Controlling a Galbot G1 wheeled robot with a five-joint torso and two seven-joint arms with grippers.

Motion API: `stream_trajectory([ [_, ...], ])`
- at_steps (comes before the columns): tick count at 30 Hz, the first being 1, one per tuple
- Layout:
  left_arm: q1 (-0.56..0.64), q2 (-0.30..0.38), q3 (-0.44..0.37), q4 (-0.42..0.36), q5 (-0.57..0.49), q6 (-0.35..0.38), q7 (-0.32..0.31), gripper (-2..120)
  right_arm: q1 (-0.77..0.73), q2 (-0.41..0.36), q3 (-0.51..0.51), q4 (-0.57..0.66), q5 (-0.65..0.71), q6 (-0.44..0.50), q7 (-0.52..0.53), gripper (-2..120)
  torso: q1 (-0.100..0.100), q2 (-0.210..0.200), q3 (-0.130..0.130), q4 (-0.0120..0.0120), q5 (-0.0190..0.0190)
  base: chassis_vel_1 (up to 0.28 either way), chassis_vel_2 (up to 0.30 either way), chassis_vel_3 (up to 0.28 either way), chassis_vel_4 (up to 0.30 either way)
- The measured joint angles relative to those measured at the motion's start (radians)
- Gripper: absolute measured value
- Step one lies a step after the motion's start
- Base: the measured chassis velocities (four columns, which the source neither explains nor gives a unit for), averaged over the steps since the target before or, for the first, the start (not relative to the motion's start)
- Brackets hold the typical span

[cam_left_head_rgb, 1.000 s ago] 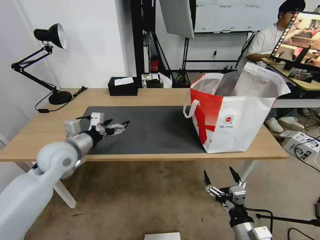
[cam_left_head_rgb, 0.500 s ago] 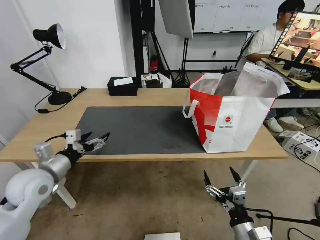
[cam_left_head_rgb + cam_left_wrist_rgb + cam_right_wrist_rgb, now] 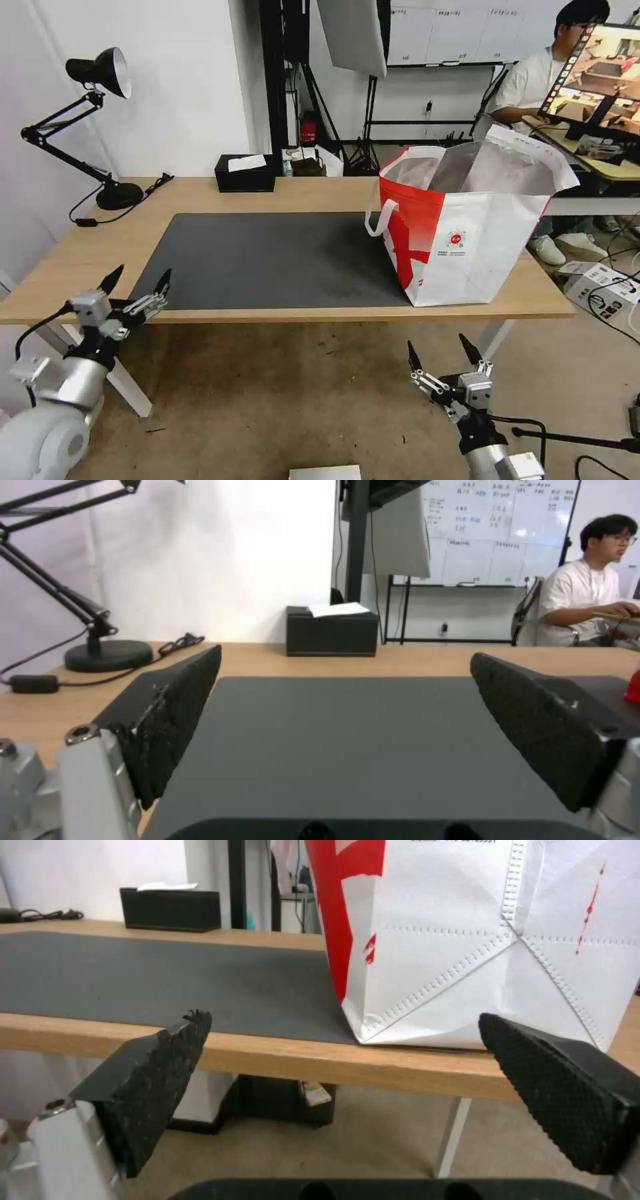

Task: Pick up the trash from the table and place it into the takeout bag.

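Our left gripper [image 3: 138,281] has pulled back off the mat [image 3: 280,257] to the table [image 3: 80,260] edge, jaws wide and empty. No trash lies on the table; the bag [image 3: 467,233] stands at the right. Right gripper [image 3: 441,352] stays in front of the table, spread wide. We judge the task done.

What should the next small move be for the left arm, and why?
Probably none: park it. The table and its mat show no trash, and the takeout bag stands upright at the mat's right end. The left hand is open and holds nothing at the near edge; the right hand is held open in front of the table.
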Motion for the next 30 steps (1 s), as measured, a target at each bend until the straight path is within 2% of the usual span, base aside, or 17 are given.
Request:
stream_trajectory([
  [1,0.012,-0.022,0.001,0.003,0.012,-0.024,0.008,100,0.0,0.0,0.0,0.0,0.0,0.0,0.0,100,0.0,0.0,0.0,0.0,0.0001,0.0,0.0,0.0,0.0],
  [10,0.03,-0.081,0.013,0.019,0.091,-0.1,0.005,100,0.0,0.0,0.0,0.0,0.0,0.0,0.0,100,0.0,0.0,0.0,-0.0003,0.0,0.0,0.0,0.0,0.0],
  [11,0.051,-0.098,0.013,0.029,0.111,-0.128,0.003,100,0.0,0.0,0.0,0.0,0.0,0.0,0.0,100,0.0,0.0,0.0,-0.0002,0.0,0.0,0.0,0.0,0.0],
  [18,0.102,-0.135,0.026,0.035,0.153,-0.16,-0.001,100,0.0,0.0,0.0,0.0,0.0,0.0,0.0,100,0.0,0.0,0.0,-0.0002,0.0001,0.0,0.0,0.0,0.0],
  [30,0.135,-0.161,0.034,0.051,0.154,-0.194,0.0,100,0.0,0.0,0.0,0.0,0.0,0.0,0.0,100,0.0,0.0,0.0,-0.0001,0.0,0.0,0.0,0.0,0.0],
])
